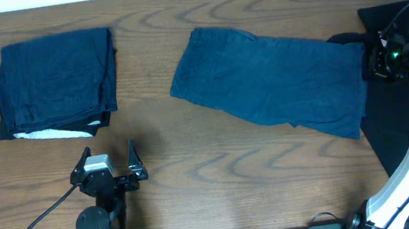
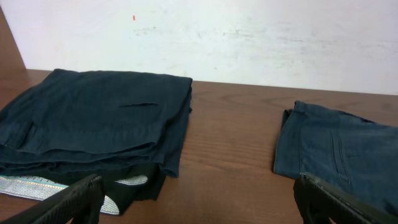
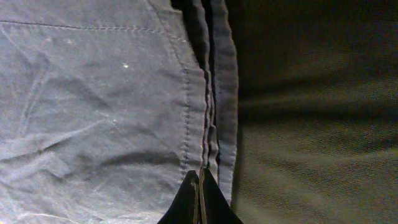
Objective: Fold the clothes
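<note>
A navy denim-like garment point(image 1: 271, 82) with stitched seams lies flat across the middle of the table. My right gripper point(image 1: 375, 60) is at its right edge, shut just above its layered hem point(image 3: 208, 124). A black garment point(image 1: 406, 115) lies under that edge at the far right and shows in the right wrist view point(image 3: 311, 112). A folded stack of dark navy clothes point(image 1: 54, 83) sits at the back left; it also shows in the left wrist view point(image 2: 93, 124). My left gripper point(image 1: 109, 170) is open and empty over bare table near the front, its fingers point(image 2: 199, 202) wide apart.
The wooden table point(image 1: 196, 171) runs to a white wall point(image 2: 249, 37) at the back. A black cable point(image 1: 33, 228) trails from the left gripper at the front left. A light patterned lining point(image 2: 37, 186) pokes out under the folded stack.
</note>
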